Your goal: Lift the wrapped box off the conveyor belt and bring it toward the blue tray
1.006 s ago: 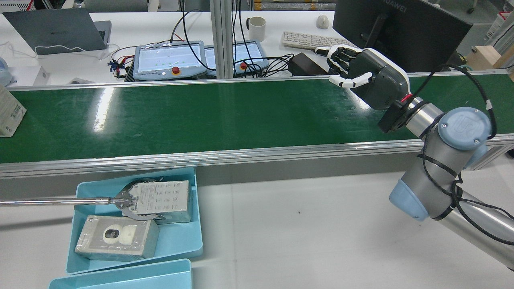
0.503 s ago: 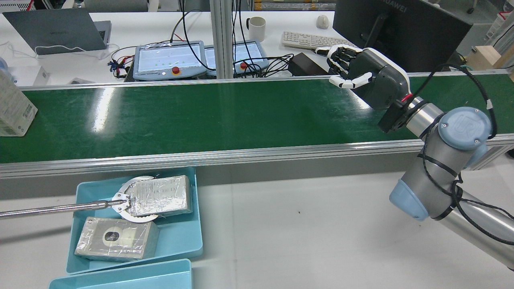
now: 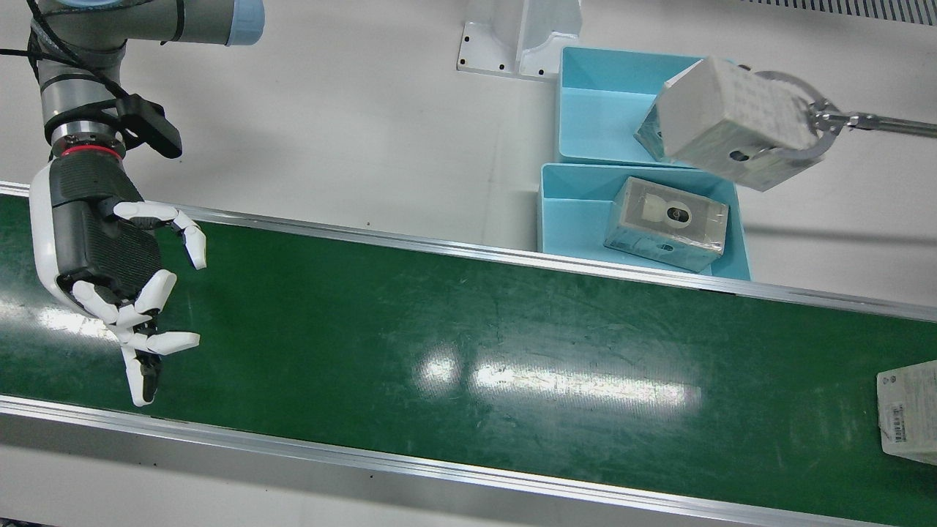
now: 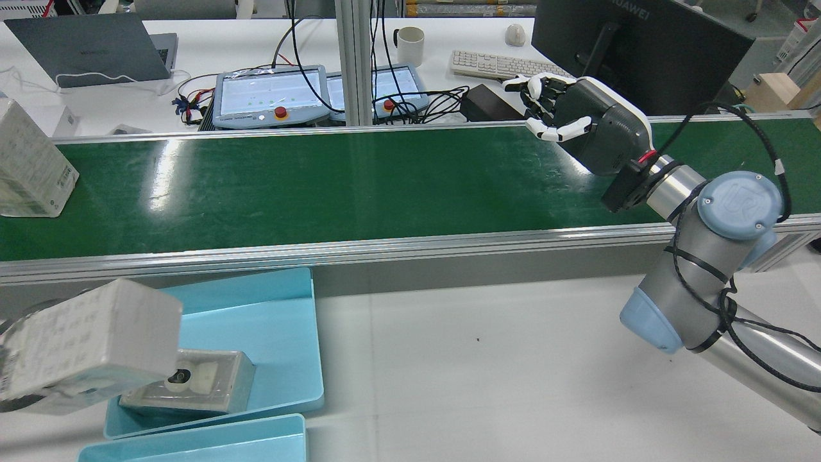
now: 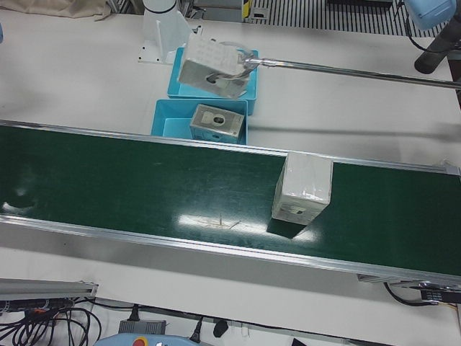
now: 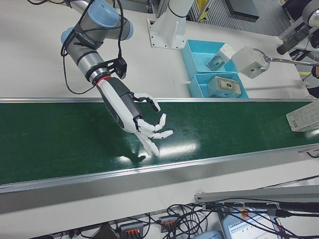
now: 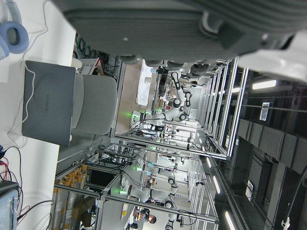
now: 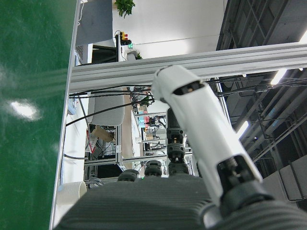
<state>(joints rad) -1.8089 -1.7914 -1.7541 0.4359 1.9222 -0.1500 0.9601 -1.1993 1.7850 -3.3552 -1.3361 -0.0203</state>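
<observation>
Waiting above the conveyor belt (image 4: 359,186), the right hand (image 3: 121,282) holds nothing, fingers spread and loosely curled. The wrapped box (image 5: 302,189) stands upright on the belt, well apart from it. Mistimed closing risks toppling this tall box.
</observation>
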